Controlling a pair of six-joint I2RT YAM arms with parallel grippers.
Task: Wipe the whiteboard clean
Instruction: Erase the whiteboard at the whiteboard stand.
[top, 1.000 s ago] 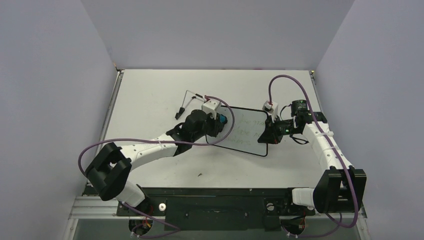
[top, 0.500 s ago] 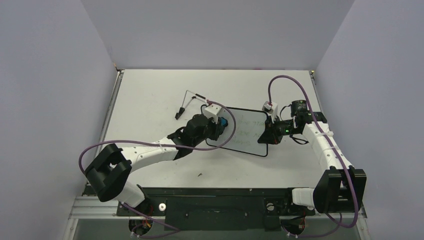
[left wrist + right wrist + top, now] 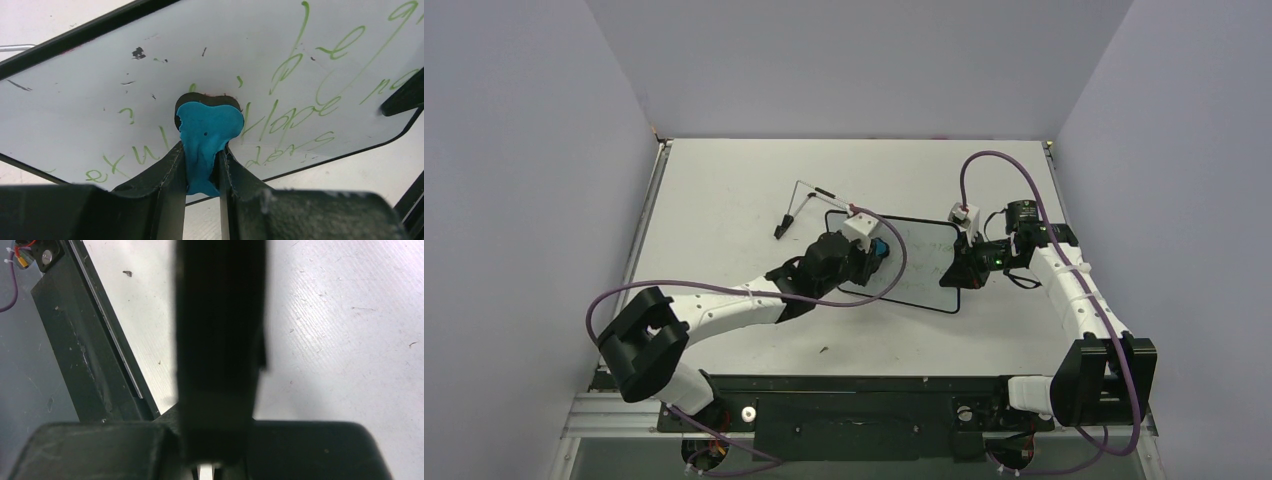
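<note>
Left wrist: glossy whiteboard [image 3: 90,100], squashed eraser [image 3: 207,135]

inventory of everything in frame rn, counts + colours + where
whiteboard: 1, white with black frame, held up over table centre
handwriting: several lines, green, on the whiteboard
eraser: 1, blue, on the whiteboard's left part, between the left fingers
wire stand: 1, thin metal with black tips, beyond the whiteboard's far-left corner
speck: 1, dark, near the table's front edge
table: 1, white, between grey walls
cables: 2, purple, one along each arm
left gripper: 1, black, shut on the eraser
right gripper: 1, black, shut on the whiteboard's right edge
</note>
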